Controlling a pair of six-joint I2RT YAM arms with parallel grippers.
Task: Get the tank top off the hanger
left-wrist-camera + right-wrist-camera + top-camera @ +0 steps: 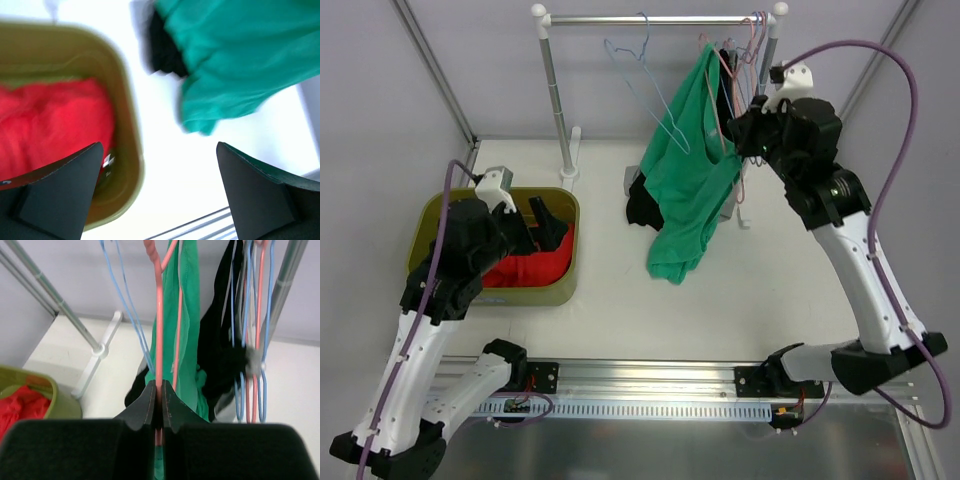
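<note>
Pink wire of a hanger (159, 330) is pinched between the pressed-together jaws of the right gripper (159, 392). Below the fingertips the wire still shows as a thin strip between the jaws. From overhead this grip cannot be made out, as the gripper is buried against the clothes beside the rack's right post.

The green tank top (685, 190) is seen hanging from the rail (660, 18). Its strap is up among the hangers and its body is draped down at a slant, the hem reaching low towards the table (620, 330). In the right wrist view it lies just behind the pink wire, but whether it is carried by that hanger cannot be told. A black garment (640, 205) is largely hidden behind it. Further pink and blue hangers are crowded at the rail's right end and are hard to tell apart. A blue hanger (640, 80) is hung alone nearer the middle.

The jaws of the left gripper (159, 146) are spread wide, with nothing between them. Its view is blurred. It is held over the right side of an olive bin (575, 250), in which a red garment (530, 270) is heaped, partly covered from above by the left arm.
</note>
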